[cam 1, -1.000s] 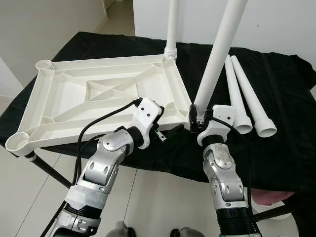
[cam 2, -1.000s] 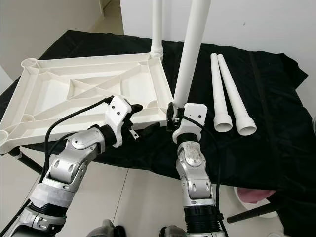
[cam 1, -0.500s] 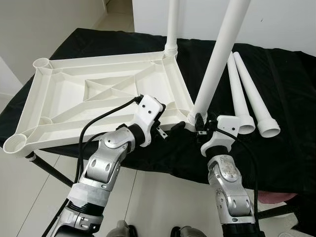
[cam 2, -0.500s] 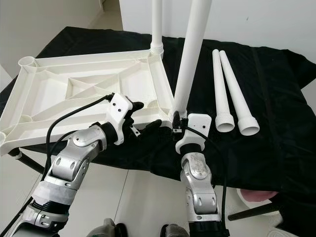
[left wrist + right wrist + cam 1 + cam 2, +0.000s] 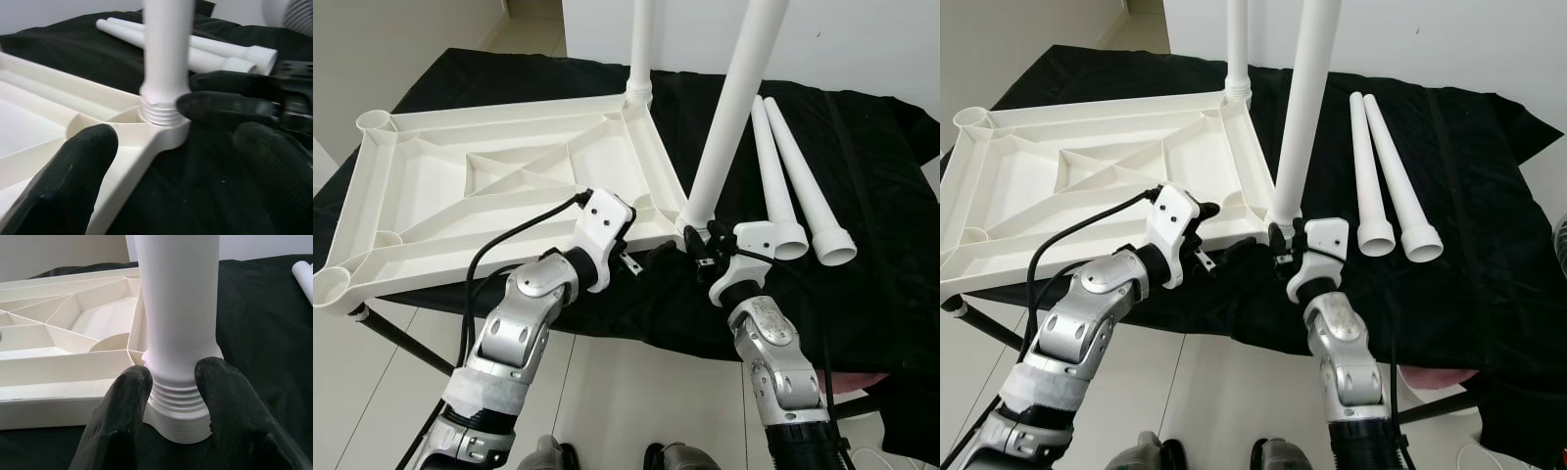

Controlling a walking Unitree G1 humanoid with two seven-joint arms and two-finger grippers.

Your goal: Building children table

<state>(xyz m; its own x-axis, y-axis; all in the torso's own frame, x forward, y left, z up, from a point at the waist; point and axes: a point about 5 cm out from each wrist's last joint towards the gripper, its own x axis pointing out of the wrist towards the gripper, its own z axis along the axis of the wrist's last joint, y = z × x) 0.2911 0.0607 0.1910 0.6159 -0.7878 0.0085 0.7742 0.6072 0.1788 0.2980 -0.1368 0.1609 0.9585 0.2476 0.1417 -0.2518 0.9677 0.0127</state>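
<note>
- Upturned white plastic ribbed tabletop (image 5: 499,191) lies on the black-draped surface (image 5: 881,255).
- Right gripper (image 5: 173,396): fingers open just in front of the threaded base of the near white tapered leg (image 5: 729,108), standing in the tabletop's corner socket.
- Left gripper (image 5: 161,161): fingers spread wide beside that corner.
</note>
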